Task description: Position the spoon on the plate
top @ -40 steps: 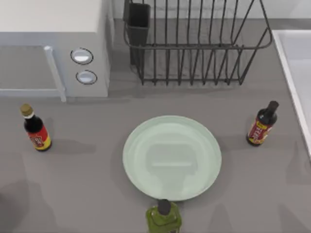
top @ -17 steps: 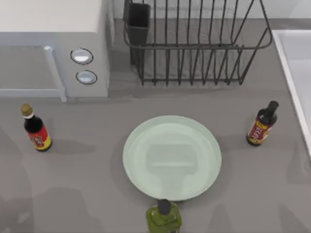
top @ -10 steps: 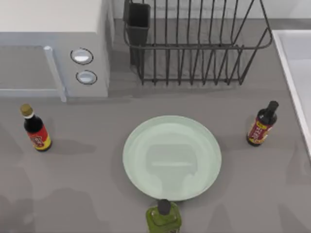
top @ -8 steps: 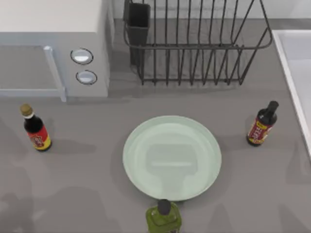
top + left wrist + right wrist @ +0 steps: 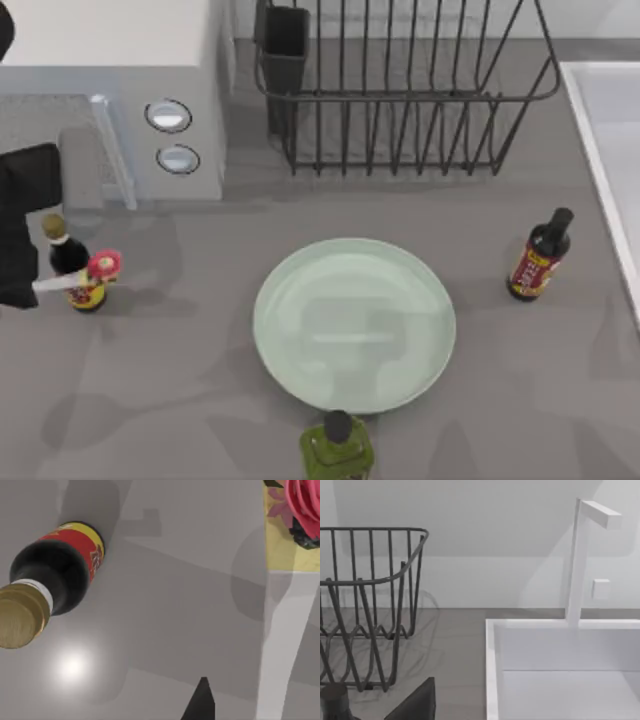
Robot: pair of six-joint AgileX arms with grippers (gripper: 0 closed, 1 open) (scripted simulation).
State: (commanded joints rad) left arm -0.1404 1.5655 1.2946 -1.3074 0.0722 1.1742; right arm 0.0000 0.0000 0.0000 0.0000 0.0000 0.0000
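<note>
1. The left claw [image 5: 28, 285], at the desk's left edge, pinches the spoon [image 5: 78, 278], which juts out over the soy bottle [image 5: 70, 262], well left of the plate [image 5: 354, 324].
2. Its thin white handle ends in a red mushroom knob.

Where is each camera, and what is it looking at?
Top view: above the table, looking down on the plate; left gripper holds the spoon.
Left wrist view: looks down at the soy bottle, also in the top view; spoon alongside.
Right wrist view: faces the rack and sink; a dark gripper tip shows.
</note>
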